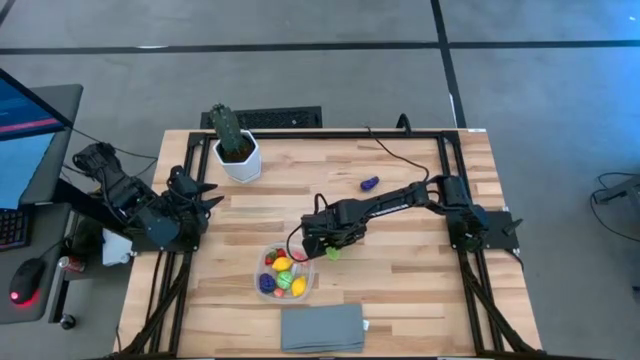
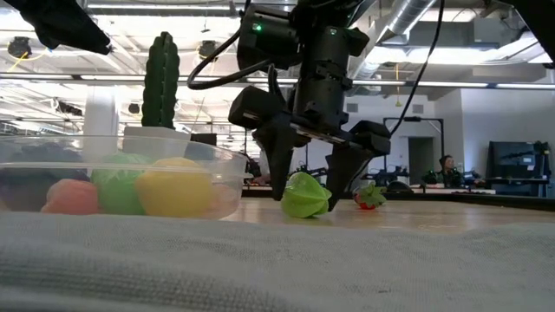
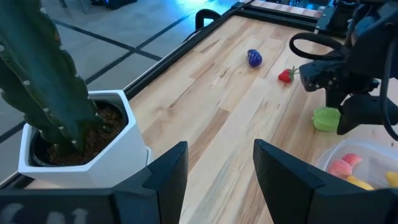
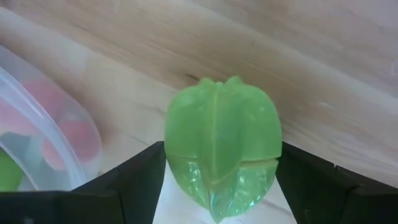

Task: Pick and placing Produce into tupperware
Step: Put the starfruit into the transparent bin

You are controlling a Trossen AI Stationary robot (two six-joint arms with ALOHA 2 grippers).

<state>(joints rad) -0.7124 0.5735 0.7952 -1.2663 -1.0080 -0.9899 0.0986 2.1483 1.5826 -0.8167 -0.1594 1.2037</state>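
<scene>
right end effector [image 2: 305,192] is down at the counter [image 1: 400,290] with its fingers spread either side of a green toy pepper [image 2: 305,195], which sits on the wood just beside the tupperware [image 1: 284,273]. from the low view it looks like the fingers are bracketing it rather than squeezing yet, though i can't rule out light contact. the tupperware already has a decent pile in it: yellow, green, pink/red and a purple piece that i can make out. what's left outside, as far as i can see: this green one, a little red strawberry-ish piece [image 2: 368,196] near it, and a purple one [image 1: 370,183] well apart toward the far side of the counter. so i'd guess most of the way done, three to go. left end effector [image 3: 214,177] is parked by the cactus pot [image 1: 238,158], fingers apart, holding nothing.
</scene>
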